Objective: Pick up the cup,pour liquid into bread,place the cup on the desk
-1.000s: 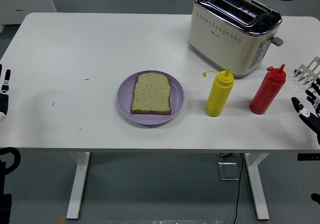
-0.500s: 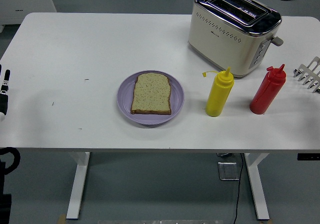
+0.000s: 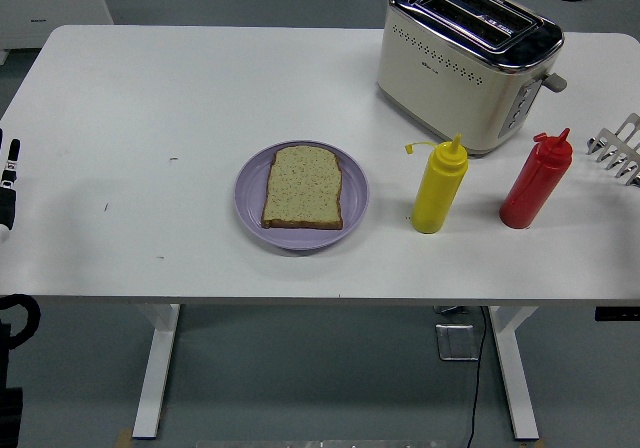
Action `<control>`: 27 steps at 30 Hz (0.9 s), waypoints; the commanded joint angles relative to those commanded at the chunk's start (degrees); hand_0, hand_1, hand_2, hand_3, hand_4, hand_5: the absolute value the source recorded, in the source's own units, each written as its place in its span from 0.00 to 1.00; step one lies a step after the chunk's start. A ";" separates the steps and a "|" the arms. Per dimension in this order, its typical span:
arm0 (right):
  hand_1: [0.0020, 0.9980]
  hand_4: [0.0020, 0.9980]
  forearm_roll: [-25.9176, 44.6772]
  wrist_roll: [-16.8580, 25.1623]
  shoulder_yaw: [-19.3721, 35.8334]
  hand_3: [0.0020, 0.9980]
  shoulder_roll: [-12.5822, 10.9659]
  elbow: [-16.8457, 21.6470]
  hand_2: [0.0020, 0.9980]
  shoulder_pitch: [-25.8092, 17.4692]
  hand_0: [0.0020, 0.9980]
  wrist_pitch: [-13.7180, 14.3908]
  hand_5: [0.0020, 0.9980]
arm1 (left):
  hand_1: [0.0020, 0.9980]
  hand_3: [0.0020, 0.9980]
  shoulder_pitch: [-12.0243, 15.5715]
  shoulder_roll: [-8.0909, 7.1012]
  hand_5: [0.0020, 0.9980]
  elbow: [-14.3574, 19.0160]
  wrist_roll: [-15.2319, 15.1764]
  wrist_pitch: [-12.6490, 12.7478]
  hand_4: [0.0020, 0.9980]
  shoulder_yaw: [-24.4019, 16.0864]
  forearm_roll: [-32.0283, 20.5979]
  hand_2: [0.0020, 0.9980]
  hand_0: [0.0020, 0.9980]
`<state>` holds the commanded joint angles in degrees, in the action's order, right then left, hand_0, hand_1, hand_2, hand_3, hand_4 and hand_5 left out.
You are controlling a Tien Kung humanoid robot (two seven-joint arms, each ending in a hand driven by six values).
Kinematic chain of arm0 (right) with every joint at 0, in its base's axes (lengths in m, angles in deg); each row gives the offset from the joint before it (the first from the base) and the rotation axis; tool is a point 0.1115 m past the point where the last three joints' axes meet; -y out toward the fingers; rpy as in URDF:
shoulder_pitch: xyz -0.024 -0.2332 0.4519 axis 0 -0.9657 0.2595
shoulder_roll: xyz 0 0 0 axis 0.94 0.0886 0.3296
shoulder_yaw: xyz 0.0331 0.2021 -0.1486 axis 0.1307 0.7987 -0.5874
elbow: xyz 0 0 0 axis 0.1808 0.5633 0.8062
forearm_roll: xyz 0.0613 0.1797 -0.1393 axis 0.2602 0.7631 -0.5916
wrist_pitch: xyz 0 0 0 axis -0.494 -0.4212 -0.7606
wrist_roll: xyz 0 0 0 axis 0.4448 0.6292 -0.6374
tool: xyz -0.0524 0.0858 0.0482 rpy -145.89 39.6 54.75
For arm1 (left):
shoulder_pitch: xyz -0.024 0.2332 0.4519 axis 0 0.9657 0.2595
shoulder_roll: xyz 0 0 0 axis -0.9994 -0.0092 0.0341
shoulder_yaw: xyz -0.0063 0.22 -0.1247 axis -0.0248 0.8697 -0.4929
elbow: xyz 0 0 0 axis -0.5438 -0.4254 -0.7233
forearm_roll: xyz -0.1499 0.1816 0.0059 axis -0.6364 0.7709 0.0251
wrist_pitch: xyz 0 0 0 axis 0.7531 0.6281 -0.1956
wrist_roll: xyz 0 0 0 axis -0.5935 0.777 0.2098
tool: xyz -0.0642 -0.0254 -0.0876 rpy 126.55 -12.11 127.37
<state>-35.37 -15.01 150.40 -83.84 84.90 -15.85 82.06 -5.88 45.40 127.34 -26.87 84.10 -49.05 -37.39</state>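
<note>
A slice of bread lies flat on a purple plate near the middle of the table. To its right a yellow squeeze bottle stands upright with its cap flipped off to the side. A red squeeze bottle stands upright further right. No cup shows. My left hand rests at the picture's left edge, fingers extended and holding nothing, far from the bottles. My right hand is out of the picture.
A cream and chrome toaster stands at the back right, just behind the bottles. A metal rack pokes in at the right edge. The white table is bare on its left half.
My right hand, which was at the right edge beside the red bottle a second ago, has withdrawn out of view. Nothing else has moved.
</note>
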 joint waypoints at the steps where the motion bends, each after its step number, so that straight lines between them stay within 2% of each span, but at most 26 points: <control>1: 0.70 0.63 -0.43 -0.91 0.34 0.78 -0.01 -0.06 0.73 0.01 0.76 -0.51 0.62 | 0.74 0.68 0.02 0.00 1.00 -0.01 0.01 0.01 0.57 0.02 0.00 0.73 0.78; 9: 0.68 0.61 -1.76 -4.19 1.09 0.76 0.17 -0.33 0.71 0.13 0.75 -1.67 0.65 | 0.74 0.68 -0.03 0.00 1.00 0.00 0.02 0.00 0.57 0.03 -0.02 0.73 0.78; 27: 0.68 0.61 -1.17 -4.12 1.05 0.74 0.35 -0.74 0.70 0.43 0.74 -1.41 0.68 | 0.74 0.68 -0.24 0.00 1.00 0.02 0.04 0.00 0.57 -0.17 -0.03 0.73 0.79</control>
<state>-36.54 -19.13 151.45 -83.49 84.15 -15.42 80.66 -6.12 45.40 127.36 -26.83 84.11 -49.22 -37.42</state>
